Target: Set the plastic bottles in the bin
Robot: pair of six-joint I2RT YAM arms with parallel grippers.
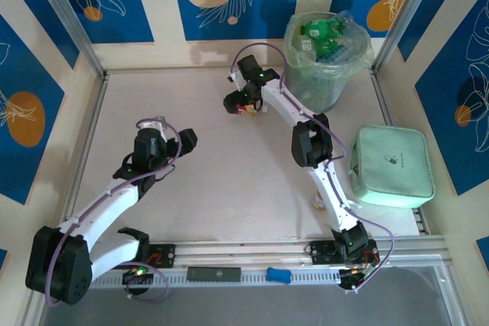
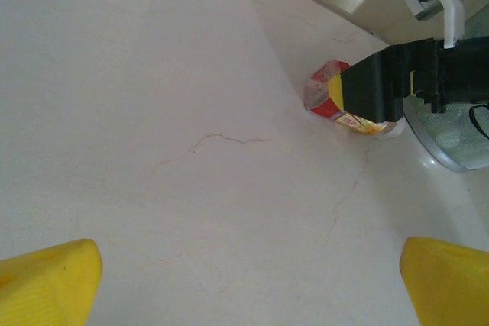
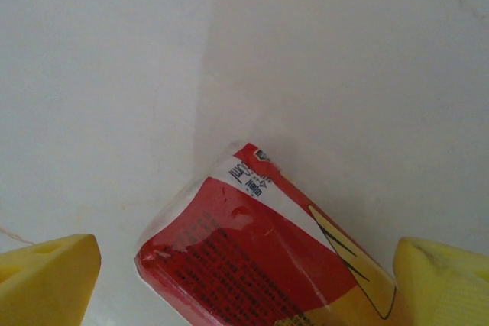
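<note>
One red-and-gold bottle (image 3: 252, 257) lies on the tabletop (image 1: 214, 181) near the one bin (image 1: 321, 85), between the spread, released fingers of the right hand (image 1: 238, 103); bin holds perhaps four bottles (image 1: 319, 33), count unclear; left hand (image 1: 186, 140) spread, empty.

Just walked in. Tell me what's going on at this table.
Two robot arms are clearing plastic bottles into the tall translucent grey-green bin, which already holds green and clear bottles. The right gripper is down at a red-and-yellow plastic bottle lying on the pale table near the bin. Its jaws are open on either side of the bottle, not closed on it. The left gripper hangs open over bare table, holding nothing.
</note>
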